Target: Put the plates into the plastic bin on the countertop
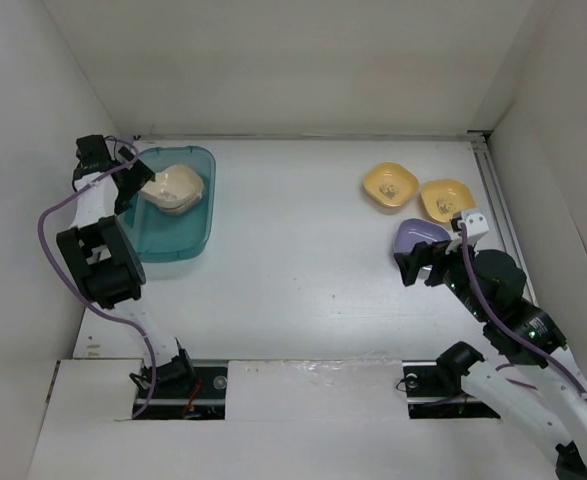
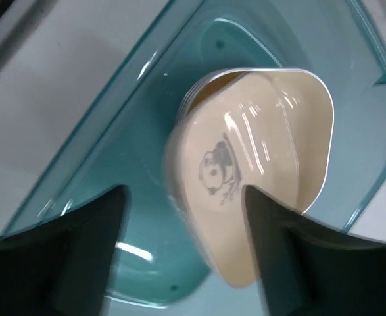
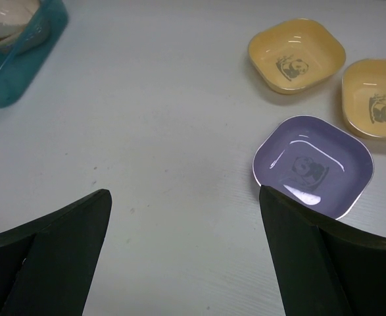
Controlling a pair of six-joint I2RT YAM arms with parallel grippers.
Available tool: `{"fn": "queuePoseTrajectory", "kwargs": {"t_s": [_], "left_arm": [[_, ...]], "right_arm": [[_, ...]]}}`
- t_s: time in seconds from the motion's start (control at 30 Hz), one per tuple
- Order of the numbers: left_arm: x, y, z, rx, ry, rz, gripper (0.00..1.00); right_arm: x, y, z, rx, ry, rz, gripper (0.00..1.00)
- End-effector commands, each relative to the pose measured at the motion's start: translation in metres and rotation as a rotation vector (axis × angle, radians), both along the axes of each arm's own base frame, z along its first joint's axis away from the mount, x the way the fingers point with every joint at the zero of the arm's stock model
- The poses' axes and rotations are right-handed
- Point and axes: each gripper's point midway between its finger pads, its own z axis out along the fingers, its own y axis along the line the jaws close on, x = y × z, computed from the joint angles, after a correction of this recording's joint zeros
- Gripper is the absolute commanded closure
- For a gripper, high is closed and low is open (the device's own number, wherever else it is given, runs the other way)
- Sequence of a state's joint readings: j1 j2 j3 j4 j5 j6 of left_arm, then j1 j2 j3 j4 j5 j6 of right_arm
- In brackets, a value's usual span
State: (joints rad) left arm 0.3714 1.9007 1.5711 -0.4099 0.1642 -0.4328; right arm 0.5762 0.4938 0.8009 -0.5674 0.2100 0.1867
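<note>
The teal plastic bin [image 1: 188, 235] sits at the far left of the countertop [image 1: 303, 250]. A cream plate [image 1: 173, 187] lies tilted on a stack of other dishes inside it. My left gripper [image 1: 143, 187] is open at the bin's left side. In the left wrist view the cream plate [image 2: 258, 158] lies between the spread fingers of that gripper [image 2: 183, 220], inside the bin [image 2: 114, 138]. A purple plate [image 1: 421, 236] and two yellow plates [image 1: 390, 185] [image 1: 446, 199] lie at the right. My right gripper [image 1: 425, 264] is open and empty just by the purple plate [image 3: 314, 164].
White walls close in the countertop on the left, back and right. The right wrist view shows the two yellow plates [image 3: 296, 56] [image 3: 377, 99] beyond the purple one and a corner of the bin [image 3: 15, 66] at top left.
</note>
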Motion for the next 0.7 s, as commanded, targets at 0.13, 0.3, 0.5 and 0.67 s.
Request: {"fn": "queuePoseTrajectory", "kwargs": {"t_s": [0.13, 0.3, 0.5, 0.67], "left_arm": [[0.004, -0.029, 0.104, 0.064, -0.229, -0.033, 0.0], [-0.008, -0.171, 0.172, 0.082, -0.419, -0.294, 0.0], [-0.056, -0.351, 0.133, 0.034, -0.36, -0.609, 0.0], [-0.11, -0.493, 0.047, 0.088, -0.216, -0.845, 0.0]], "right_arm": [[0.004, 0.002, 0.01, 0.016, -0.051, 0.004, 0.0], [0.0, -0.026, 0.015, 0.013, -0.013, -0.143, 0.0], [-0.014, -0.067, 0.053, 0.033, -0.053, -0.317, 0.0], [-0.033, -0.089, 0.075, 0.057, -0.086, -0.371, 0.0]]}}
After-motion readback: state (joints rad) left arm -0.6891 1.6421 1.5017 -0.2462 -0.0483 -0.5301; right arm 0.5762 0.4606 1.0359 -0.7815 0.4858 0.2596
